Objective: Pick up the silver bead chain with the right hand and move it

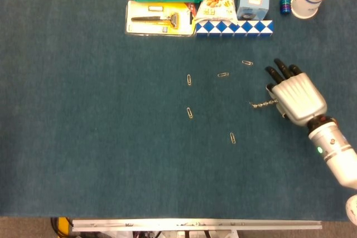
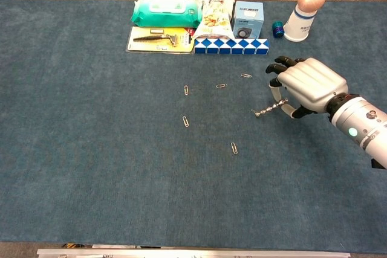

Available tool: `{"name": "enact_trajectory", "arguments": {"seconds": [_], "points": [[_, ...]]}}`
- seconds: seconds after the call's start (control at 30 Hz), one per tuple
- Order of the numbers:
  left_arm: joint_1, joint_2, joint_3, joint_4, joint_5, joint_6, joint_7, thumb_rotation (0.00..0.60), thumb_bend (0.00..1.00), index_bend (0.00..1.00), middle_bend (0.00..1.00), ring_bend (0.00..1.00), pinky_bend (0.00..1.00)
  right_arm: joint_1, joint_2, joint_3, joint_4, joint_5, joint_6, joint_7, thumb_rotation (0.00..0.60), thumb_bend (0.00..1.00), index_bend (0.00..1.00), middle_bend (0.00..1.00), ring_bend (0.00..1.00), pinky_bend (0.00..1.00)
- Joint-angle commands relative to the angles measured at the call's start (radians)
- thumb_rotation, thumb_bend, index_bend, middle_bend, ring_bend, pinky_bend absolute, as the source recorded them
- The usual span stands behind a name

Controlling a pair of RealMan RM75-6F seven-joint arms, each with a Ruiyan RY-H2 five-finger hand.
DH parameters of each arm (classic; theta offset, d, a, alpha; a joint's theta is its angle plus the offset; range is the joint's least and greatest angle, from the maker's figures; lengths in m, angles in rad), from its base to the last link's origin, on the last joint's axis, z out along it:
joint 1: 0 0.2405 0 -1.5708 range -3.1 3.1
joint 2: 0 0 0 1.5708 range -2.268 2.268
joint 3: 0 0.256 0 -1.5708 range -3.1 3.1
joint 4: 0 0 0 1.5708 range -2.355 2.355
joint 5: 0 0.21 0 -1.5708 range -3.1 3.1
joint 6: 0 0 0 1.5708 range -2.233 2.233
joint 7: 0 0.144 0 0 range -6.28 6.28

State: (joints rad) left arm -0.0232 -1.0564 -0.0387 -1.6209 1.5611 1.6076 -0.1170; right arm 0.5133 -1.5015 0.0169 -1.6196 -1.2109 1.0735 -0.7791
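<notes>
Chest view, right hand (image 2: 307, 86) pinching silver bead chain (image 2: 269, 109), dangling its free end over a paper clip (image 2: 254, 112), hovering above blue worktop (image 2: 91, 149).

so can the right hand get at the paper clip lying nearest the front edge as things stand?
Probably not right away: the right hand already holds the silver bead chain. The paper clip lies in the open on the blue cloth, with nothing between it and the hand, so the path looks free once the chain is put down.
</notes>
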Motion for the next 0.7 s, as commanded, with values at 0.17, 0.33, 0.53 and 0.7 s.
{"name": "enact_trajectory", "arguments": {"seconds": [0.17,0.33,0.53,0.7], "points": [[0.0,-0.001,-0.001,0.0,-0.001,-0.001,0.001,0.6,0.03,0.32,0.22,0.23,0.44,0.018,-0.002,0.022,0.002,0.012,0.003,-0.008,0.6,0.35,0.6,0.17,0.07,0.24],[0.001,0.002,-0.002,0.0,-0.002,0.001,-0.004,0.6,0.03,0.32,0.22,0.23,0.44,0.034,0.001,0.043,-0.006,0.034,0.006,-0.024,0.6,0.35,0.6,0.17,0.07,0.24],[0.003,0.004,-0.002,-0.001,-0.001,0.004,-0.01,0.6,0.02,0.32,0.22,0.23,0.44,0.058,-0.007,0.08,0.015,0.079,0.016,-0.056,0.6,0.35,0.6,0.17,0.07,0.24],[0.005,0.006,-0.003,-0.001,-0.001,0.006,-0.012,0.6,0.03,0.32,0.22,0.23,0.44,0.087,-0.022,0.113,0.04,0.129,0.008,-0.072,0.6,0.35,0.6,0.18,0.07,0.24]]}}
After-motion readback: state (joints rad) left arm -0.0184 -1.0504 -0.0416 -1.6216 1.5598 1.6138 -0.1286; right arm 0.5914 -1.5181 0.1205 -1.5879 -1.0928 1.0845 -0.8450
